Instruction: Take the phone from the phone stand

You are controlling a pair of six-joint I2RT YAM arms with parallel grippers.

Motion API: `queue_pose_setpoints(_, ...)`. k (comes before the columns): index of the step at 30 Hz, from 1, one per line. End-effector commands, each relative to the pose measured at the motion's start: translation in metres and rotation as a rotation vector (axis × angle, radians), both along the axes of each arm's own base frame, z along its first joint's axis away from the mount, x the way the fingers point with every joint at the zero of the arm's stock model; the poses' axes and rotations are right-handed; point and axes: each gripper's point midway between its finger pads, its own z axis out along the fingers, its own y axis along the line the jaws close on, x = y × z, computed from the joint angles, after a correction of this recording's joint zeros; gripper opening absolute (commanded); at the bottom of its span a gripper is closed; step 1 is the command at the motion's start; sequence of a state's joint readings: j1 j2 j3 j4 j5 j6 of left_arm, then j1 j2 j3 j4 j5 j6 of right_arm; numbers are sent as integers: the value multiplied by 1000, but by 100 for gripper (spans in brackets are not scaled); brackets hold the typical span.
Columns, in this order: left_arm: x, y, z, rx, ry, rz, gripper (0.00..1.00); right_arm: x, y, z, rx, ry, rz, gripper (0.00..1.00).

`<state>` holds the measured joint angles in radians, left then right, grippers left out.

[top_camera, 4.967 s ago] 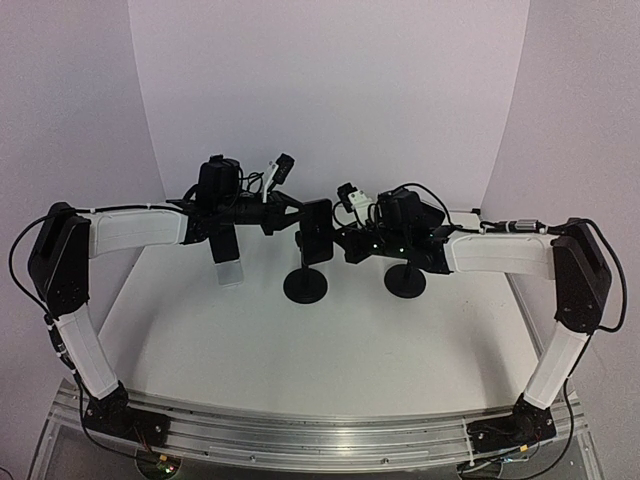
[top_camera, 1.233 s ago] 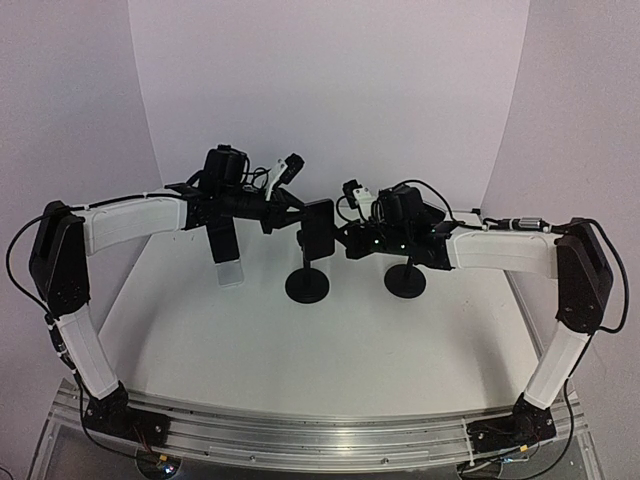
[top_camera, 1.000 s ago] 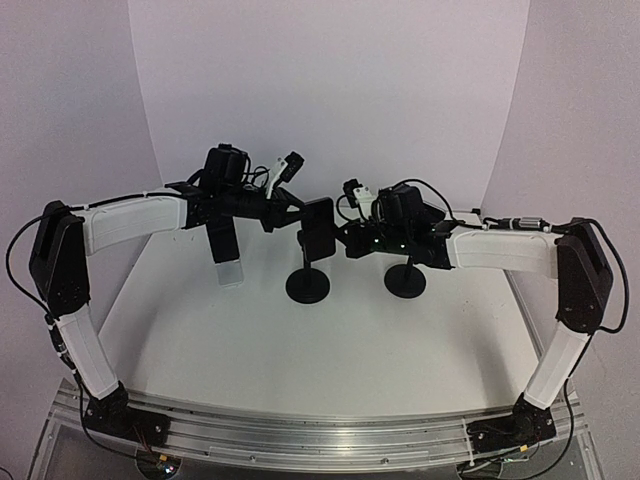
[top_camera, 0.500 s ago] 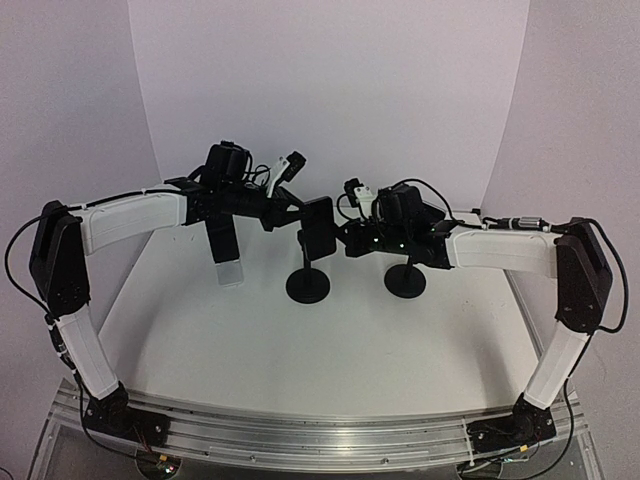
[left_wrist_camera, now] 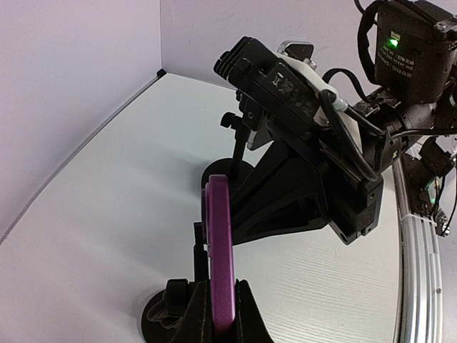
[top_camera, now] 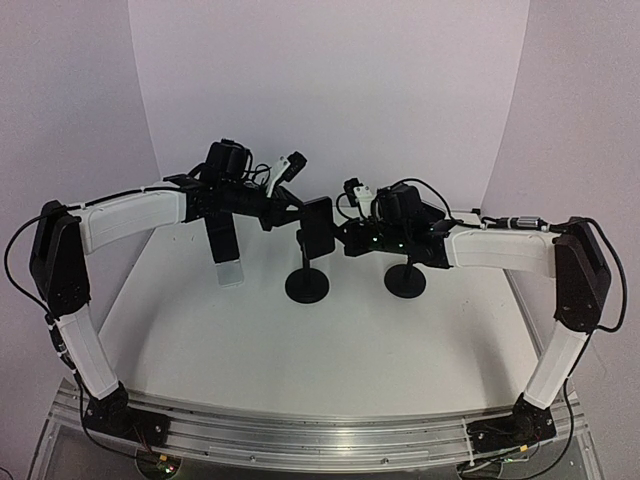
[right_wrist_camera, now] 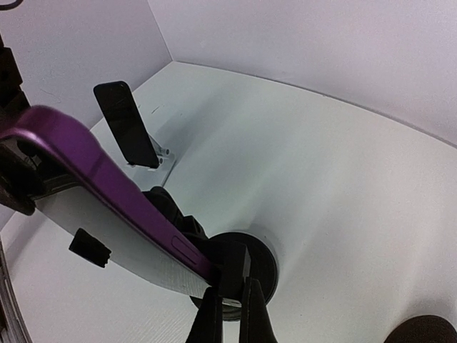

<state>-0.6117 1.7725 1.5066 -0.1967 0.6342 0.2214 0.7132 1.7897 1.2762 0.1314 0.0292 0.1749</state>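
Note:
The phone (top_camera: pixel 318 228) has a purple case and sits at the top of a black phone stand (top_camera: pixel 306 286) at mid-table. My left gripper (top_camera: pixel 298 212) is shut on the phone's left end. In the left wrist view the phone (left_wrist_camera: pixel 220 257) shows edge-on between my fingers (left_wrist_camera: pixel 191 314), with the left gripper (left_wrist_camera: pixel 220 320) closed on it. My right gripper (top_camera: pixel 342 241) is shut on the stand's clamp from the right. In the right wrist view the right gripper (right_wrist_camera: pixel 230 314) pinches the black clamp (right_wrist_camera: pixel 232 266) at the end of the phone (right_wrist_camera: pixel 100 170), above the stand's round base (right_wrist_camera: pixel 260 266).
A second black stand (top_camera: pixel 405 280) stands just right of the first. Another dark phone (top_camera: pixel 226 245) leans on a clear holder at the left, and it also shows in the right wrist view (right_wrist_camera: pixel 127 125). White walls close the back and sides.
My left arm has turned slightly and the phone's left end has stayed at about the same height. My right gripper has stayed on the clamp.

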Motion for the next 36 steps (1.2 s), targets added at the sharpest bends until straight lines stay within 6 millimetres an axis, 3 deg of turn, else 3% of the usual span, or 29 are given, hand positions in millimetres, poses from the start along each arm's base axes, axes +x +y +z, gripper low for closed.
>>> queue_pose_setpoints(1,-17,20,6,38,113,-35,0,70,-127,-29,-177,2,-485,0)
queue_pose_setpoints(7,-13,22,-3,93,150,-13,0,72,-142,-32,-196,-2,-541,0)
queue_pose_setpoints(12,-12,22,-7,105,168,-14,0,75,-136,-24,-193,-31,-510,0)
queue_pose_setpoints(18,-17,24,-9,134,198,-33,0,78,-146,-21,-207,-49,-562,0)
queue_pose_setpoints(22,-28,24,-6,122,201,-73,0,81,-146,-25,-210,-43,-574,0)
queue_pose_setpoints(36,-34,22,8,89,134,-127,0,83,-136,-22,-175,-35,-538,0)
